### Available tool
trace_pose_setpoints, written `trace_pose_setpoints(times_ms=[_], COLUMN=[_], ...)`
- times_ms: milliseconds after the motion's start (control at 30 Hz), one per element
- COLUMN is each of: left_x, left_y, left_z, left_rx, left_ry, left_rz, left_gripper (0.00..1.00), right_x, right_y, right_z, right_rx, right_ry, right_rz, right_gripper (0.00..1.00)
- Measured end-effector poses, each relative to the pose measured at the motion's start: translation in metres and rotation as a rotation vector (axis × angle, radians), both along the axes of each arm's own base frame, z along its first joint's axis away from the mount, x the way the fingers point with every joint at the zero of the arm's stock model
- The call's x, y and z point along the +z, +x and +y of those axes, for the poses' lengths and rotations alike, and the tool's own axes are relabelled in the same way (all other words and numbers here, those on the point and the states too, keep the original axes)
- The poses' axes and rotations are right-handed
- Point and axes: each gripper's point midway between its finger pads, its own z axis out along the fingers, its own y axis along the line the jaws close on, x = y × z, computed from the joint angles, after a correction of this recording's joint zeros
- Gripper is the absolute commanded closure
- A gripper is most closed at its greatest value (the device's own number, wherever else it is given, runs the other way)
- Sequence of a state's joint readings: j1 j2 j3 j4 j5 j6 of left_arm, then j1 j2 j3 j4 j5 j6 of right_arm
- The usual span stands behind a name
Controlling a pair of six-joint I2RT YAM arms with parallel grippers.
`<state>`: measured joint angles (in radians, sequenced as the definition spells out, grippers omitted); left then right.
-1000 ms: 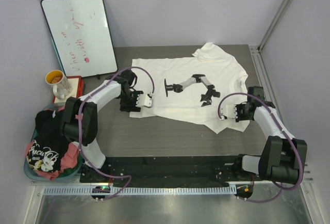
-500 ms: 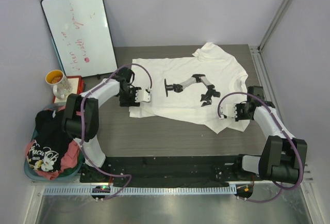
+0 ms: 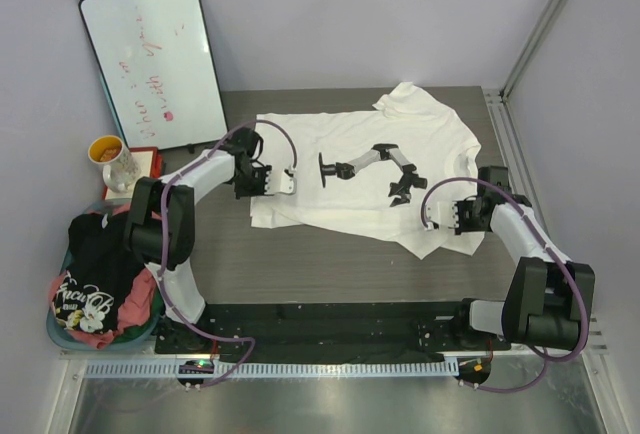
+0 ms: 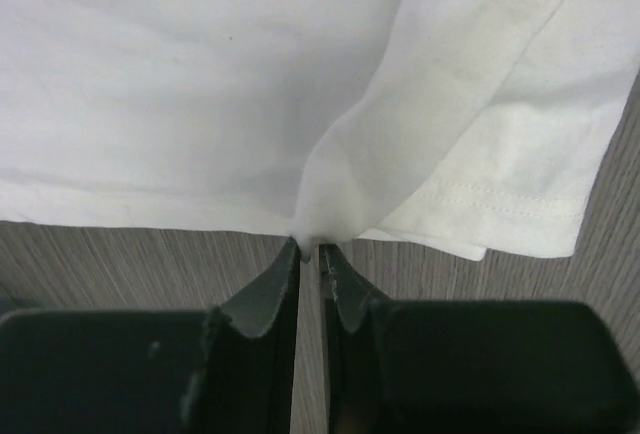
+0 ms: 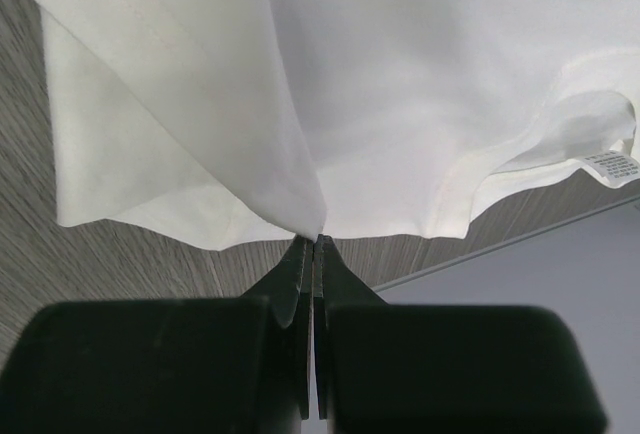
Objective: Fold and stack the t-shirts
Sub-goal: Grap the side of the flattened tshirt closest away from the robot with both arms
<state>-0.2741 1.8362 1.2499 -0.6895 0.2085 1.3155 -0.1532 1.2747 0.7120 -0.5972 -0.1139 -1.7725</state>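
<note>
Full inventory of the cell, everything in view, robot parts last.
large t-shirt with black chest graphic: 1, white, spread on table
t-shirt with pale lettering: 1, black, in basket
crumpled t-shirt: 1, pink-red, in basket
laundry basket: 1, teal rim, near left
whiteboard: 1, white, red writing, far left
mug: 1, white, orange contents, left
wood-grain table: 1, dark grey
left gripper: 1, black fingers, pinching white shirt's edge
right gripper: 1, black fingers, pinching white shirt's edge

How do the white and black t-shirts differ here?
The white t-shirt lies spread on the table; the black t-shirt sits crumpled in the basket. White shows a black chest graphic, black pale lettering. The left gripper and right gripper pinch the white one; the black is untouched.
</note>
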Motion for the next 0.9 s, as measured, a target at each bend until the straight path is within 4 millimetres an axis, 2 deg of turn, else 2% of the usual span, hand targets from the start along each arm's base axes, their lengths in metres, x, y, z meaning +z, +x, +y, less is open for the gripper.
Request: trace_pose_setpoints(times_ms=[33, 67, 267, 567, 733, 900], left_x=[0.001, 0.002, 0.007, 0.011, 0.028, 0.065], left_y=[0.000, 0.001, 0.001, -0.011, -0.017, -0.028], left_z=[-0.001, -0.001, -0.006, -0.002, 0.003, 0.006], left_rx=[-0.001, -0.002, -0.010, -0.028, -0.046, -0.075], left_ry=[-0.003, -0.005, -0.025, -0.023, -0.031, -0.043], left_rz=[0.000, -0.002, 0.006, 0.068, 0.082, 0.066], left_gripper=[0.99, 1.00, 1.00, 1.00, 1.00, 1.00], right_x=[0.000, 0.000, 0.001, 0.001, 0.003, 0.015], right_y=[0.000, 0.001, 0.002, 0.001, 0.002, 0.013], right_z=[0.000, 0.000, -0.001, -0.002, -0.004, -0.005], right_rx=[0.000, 0.000, -0.005, -0.018, -0.031, -0.049], right_ry=[0.000, 0.000, -0.005, -0.007, -0.008, -0.004], right_rz=[0.000, 0.000, -0.005, -0.005, -0.009, -0.042], right_gripper=[0.99, 0.99, 0.99, 0.99, 0.99, 0.99])
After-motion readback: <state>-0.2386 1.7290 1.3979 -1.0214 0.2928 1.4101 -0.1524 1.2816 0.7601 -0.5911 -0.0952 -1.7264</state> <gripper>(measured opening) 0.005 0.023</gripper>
